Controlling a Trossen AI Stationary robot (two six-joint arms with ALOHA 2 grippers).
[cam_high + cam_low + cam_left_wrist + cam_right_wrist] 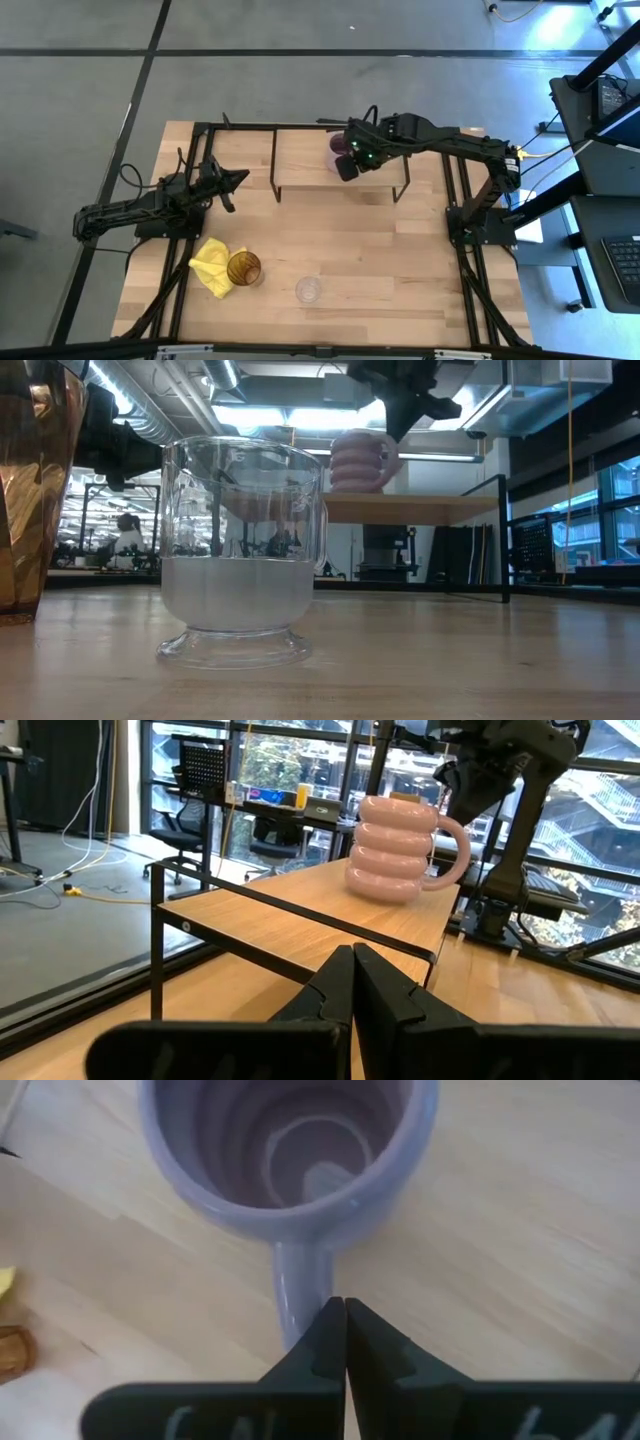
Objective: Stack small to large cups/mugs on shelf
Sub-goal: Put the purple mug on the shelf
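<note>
Mug [338, 146] stands upright on the shelf [300, 160], about midway along its length, handle pointing near-right. Ribbed body reads pink in the left wrist view [393, 848] and low view [362, 460], lilac in the right wrist view [285, 1150]. Nothing inside it.

Right pincer [347, 166] sits above the mug's handle, fingers pressed together. In the right wrist view the closed fingertips [344, 1342] overlap the handle's outer end; cannot tell whether they touch it. No grip on the mug.

Left pincer [240, 178] is over the surface [400, 260] just left of the shelf, fingers fully together, holding nothing. Its wrist view looks along the closed fingers [352, 990] toward the shelf's black wire frame and the mug beyond.

Tumbler [243, 268], amber, stands upright on the near-left part of the surface, touching a crumpled yellow cloth [212, 265] on its left. Clear cup [309, 291] stands upright to the right of the tumbler, near the surface's near edge, apart from it. In the low view the cup [241, 550] fills the foreground and the tumbler [35, 490] shows at the left edge. Both are well apart from the shelf.
</note>
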